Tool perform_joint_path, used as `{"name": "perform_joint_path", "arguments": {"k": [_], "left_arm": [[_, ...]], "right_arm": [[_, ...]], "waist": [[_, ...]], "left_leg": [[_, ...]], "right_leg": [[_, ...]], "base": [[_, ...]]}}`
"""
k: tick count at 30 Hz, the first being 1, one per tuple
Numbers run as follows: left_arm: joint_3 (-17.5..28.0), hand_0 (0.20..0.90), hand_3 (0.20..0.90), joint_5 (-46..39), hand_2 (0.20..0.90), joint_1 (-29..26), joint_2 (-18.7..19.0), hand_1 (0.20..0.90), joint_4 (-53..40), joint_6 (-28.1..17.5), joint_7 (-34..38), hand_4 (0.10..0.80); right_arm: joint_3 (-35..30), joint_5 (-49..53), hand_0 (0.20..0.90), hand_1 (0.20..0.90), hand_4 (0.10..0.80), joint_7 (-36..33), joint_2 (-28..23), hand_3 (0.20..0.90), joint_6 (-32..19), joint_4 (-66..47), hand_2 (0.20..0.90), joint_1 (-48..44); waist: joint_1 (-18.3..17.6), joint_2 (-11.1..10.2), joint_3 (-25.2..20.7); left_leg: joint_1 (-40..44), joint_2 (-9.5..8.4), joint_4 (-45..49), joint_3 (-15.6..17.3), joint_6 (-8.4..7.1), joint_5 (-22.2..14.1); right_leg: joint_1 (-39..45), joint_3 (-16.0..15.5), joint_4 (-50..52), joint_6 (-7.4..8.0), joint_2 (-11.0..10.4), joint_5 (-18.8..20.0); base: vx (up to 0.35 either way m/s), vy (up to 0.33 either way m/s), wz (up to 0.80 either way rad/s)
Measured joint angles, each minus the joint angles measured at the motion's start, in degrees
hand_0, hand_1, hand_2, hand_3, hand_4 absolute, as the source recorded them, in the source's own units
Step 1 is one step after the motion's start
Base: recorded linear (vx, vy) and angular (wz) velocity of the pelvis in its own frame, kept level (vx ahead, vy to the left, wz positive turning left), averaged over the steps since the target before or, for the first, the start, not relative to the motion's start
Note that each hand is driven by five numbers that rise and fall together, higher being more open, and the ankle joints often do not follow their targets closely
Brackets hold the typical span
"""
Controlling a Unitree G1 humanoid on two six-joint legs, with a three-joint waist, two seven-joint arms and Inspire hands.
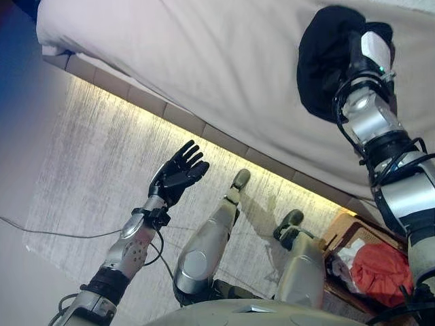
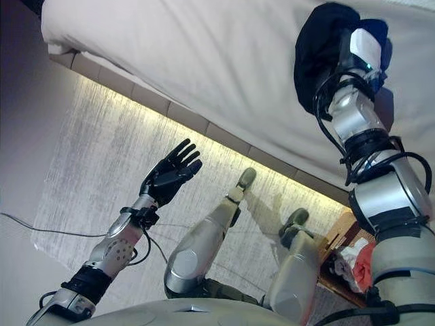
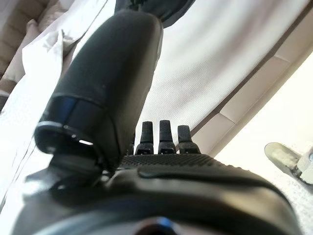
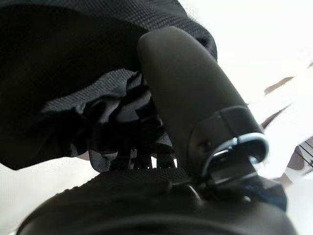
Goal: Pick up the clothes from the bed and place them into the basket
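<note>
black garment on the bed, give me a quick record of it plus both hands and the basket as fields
black garment: on the white bed, bunched at the right robot hand
right robot hand: thumb and fingers open at the black cloth
left robot hand: open, empty, over the floor beside the bed
basket: on the floor at the robot's right, holding a red garment and something white
step: garment not yet gripped or in basket

Left hand (image 3: 161,166) fingers straight, white bed (image 3: 205,63) beyond

We've got open floor (image 1: 88,170) along the bed (image 1: 224,61) edge for a hand to pass, but the basket (image 1: 343,234) is already crowded with clothes (image 1: 380,272)
</note>
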Motion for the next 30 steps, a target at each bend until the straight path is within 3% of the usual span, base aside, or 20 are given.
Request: {"name": "perform_joint_path", "arguments": {"k": [3, 4, 5, 9, 19, 27, 30], "left_arm": [[0.2, 0.9, 0.9, -2.2, 0.9, 1.8, 1.3, 0.9, -3.5, -0.5, 0.9, 0.8], [0.3, 0.9, 0.9, -2.6, 0.9, 2.3, 1.8, 0.9, -4.2, -0.5, 1.1, 0.8], [0.4, 0.9, 0.9, -3.2, 0.9, 2.6, 2.0, 0.9, -4.6, -0.5, 1.3, 0.8], [0.6, 0.9, 0.9, -3.6, 0.9, 3.2, 2.3, 0.9, -5.8, -0.5, 2.0, 0.8], [0.6, 0.9, 0.9, -3.9, 0.9, 3.1, 3.1, 0.9, -5.9, -0.4, 2.1, 0.8], [0.6, 0.9, 0.9, -3.8, 0.9, 3.0, 3.5, 0.9, -5.5, -0.3, 3.3, 0.8], [0.7, 0.9, 0.9, -3.7, 0.9, 3.0, 3.7, 0.9, -5.5, -0.2, 3.4, 0.8]], "right_arm": [[0.0, 1.0, 0.9, 0.9, 0.8, -1.1, -0.5, 0.9, 0.9, 0.3, 0.9, -2.9], [0.0, 1.5, 0.747, 0.747, 0.622, -1.2, -0.6, 0.722, 1.4, 0.4, 0.747, -3.7], [0.2, 1.5, 0.3, 0.3, 0.1, -1.2, -0.7, 0.2, 1.6, 0.7, 0.3, -4.4], [0.9, 3.2, 0.3, 0.3, 0.1, -0.9, -1.5, 0.2, 1.4, 1.9, 0.3, -5.1], [1.8, 5.3, 0.3, 0.3, 0.1, 1.3, -1.4, 0.2, 1.1, 3.9, 0.3, -4.8], [1.9, 5.2, 0.3, 0.3, 0.1, 3.2, -0.9, 0.2, 0.1, 3.8, 0.3, -1.6], [1.9, 5.2, 0.3, 0.3, 0.1, 4.0, -1.1, 0.2, -0.1, 3.1, 0.3, -1.3]], "waist": [[0.0, 0.0, 0.0], [0.1, 0.0, 0.0], [0.2, 0.0, 0.0], [0.5, 0.0, 0.0], [0.2, 0.0, 0.0], [-1.1, -0.6, 0.4], [-1.8, -1.4, 0.4]], "left_leg": [[-5.5, -0.07, 3.8, -0.5, -0.1, -1.6], [-7.1, -0.12, 5.1, -0.5, -0.1, -1.8], [-8.4, -0.12, 6.1, -0.7, -0.12, -1.8], [-11.0, 0.0, 7.6, -1.3, -0.12, -1.8], [-10.5, 0.98, 8.6, -0.9, 0.15, -1.7], [-0.7, 1.33, 7.0, 2.1, 1.66, -2.0], [3.7, 2.43, 5.1, 3.8, 2.15, -2.7]], "right_leg": [[-5.1, 0.0, 3.8, -0.89, 0.1, -1.2], [-6.8, 0.1, 5.0, -1.26, 0.1, -1.5], [-8.1, 0.2, 6.3, -1.69, 0.0, -1.7], [-10.9, 0.1, 9.2, -2.47, 0.2, -2.4], [-10.7, 1.0, 9.5, -2.51, 1.0, -2.4], [-1.2, 3.0, 5.2, -3.0, 1.4, -2.0], [3.1, 3.7, 1.6, -2.94, 2.2, -2.0]], "base": [[-0.052, -0.015, 0.05], [-0.04, -0.022, 0.04], [-0.036, -0.038, 0.06], [-0.03, -0.046, 0.08], [-0.02, -0.02, -0.05], [-0.008, -0.009, -0.16], [-0.013, -0.002, -0.33]]}}
